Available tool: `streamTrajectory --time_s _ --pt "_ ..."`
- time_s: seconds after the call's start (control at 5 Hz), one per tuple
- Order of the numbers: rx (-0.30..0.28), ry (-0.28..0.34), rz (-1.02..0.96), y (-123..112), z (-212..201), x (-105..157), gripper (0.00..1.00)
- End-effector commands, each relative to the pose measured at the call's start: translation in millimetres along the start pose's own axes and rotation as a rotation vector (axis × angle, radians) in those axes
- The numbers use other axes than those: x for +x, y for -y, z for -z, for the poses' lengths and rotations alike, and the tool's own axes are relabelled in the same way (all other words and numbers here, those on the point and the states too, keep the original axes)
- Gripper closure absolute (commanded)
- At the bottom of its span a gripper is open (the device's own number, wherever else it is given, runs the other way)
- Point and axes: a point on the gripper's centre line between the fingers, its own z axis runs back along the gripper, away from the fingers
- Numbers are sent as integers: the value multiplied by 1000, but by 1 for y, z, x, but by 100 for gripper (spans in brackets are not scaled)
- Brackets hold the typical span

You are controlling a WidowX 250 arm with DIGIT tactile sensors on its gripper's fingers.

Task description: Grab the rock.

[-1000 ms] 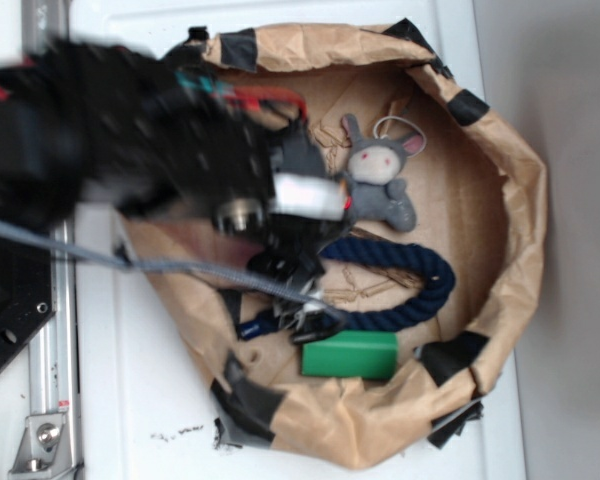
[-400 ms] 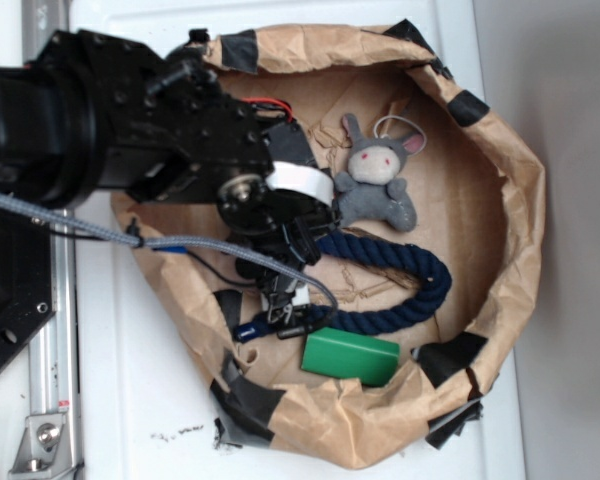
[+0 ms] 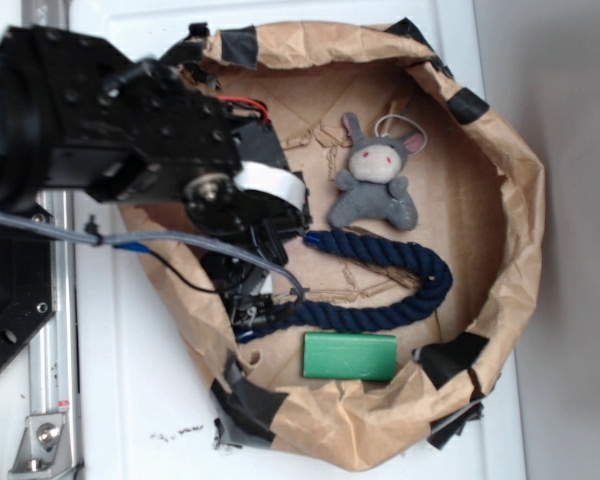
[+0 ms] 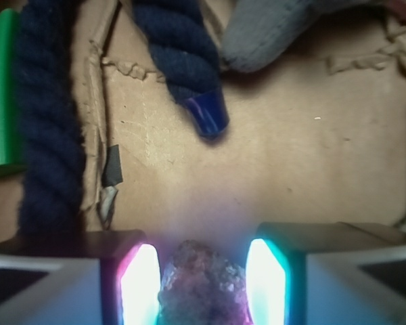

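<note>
Fingers (image 4: 147, 284) flanking rock (image 4: 201, 281), seemingly gripped, arm retreated

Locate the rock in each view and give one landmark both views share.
Exterior: the rock is not visible; the arm covers that part of the paper basin.
Wrist: the rock sits at bottom centre, between the two pads of the claw.
Shared landmark: the navy rope, its taped blue tip near the grey plush bunny.

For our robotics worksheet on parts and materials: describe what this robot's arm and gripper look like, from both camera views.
The arm is blocky matte black, with a round silver metal disc, a white band, red wires and a grey braided cable trailing across it. In the wrist view, the gripper has pale fingers with glowing pads, one pinkish, one teal.
</note>
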Motion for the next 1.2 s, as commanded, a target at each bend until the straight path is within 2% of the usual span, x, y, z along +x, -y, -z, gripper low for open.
streamTrajectory --time_s 0.0,0.4,0.8,1.0 --pt "0 81 -36 -12 -33 0 0" --pt "-6 48 -53 -13 -20 5 0" --pt "6 59 -24 -17 -8 10 0" --pt "11 28 -14 -26 5 11 0"
